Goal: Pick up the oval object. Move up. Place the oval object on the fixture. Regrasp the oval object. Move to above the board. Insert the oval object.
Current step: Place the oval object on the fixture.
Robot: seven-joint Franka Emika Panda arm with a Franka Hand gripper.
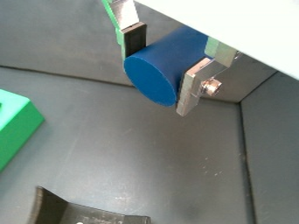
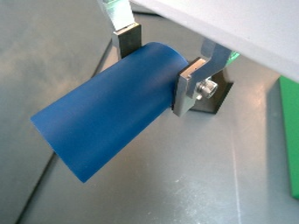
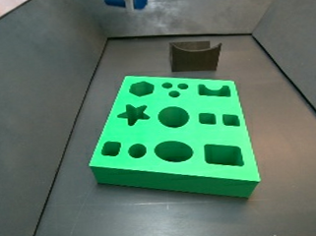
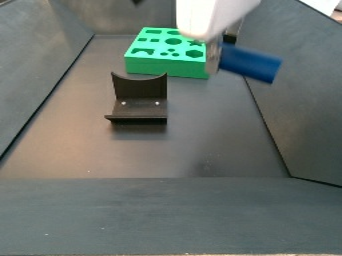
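1. Claw (image 1: 166, 63) in a wrist view is clenched on the oval object (image 1: 162, 68), one silver finger (image 1: 194, 87) on each flank; the peg's blunt oval end faces the camera, and the fixture (image 1: 82, 214) sits on the floor below, beside a corner of the board (image 1: 17, 122).
2. In a wrist view the claw (image 2: 162, 61) grips the oval object (image 2: 107, 112) near one end, so its long axis runs crosswise to the fingers and sticks far out to one side.
3. In a side view the oval object (image 3: 125, 0) hangs high above the floor's far edge, well apart from the fixture (image 3: 195, 55) and board (image 3: 177, 129).
4. In a side view the oval object (image 4: 251, 63) juts sideways from the claw (image 4: 222, 52), raised above the floor; the fixture (image 4: 136, 98) lies below and aside, its notch up. Judgement: the peg's axis must line up with that notch before lowering.
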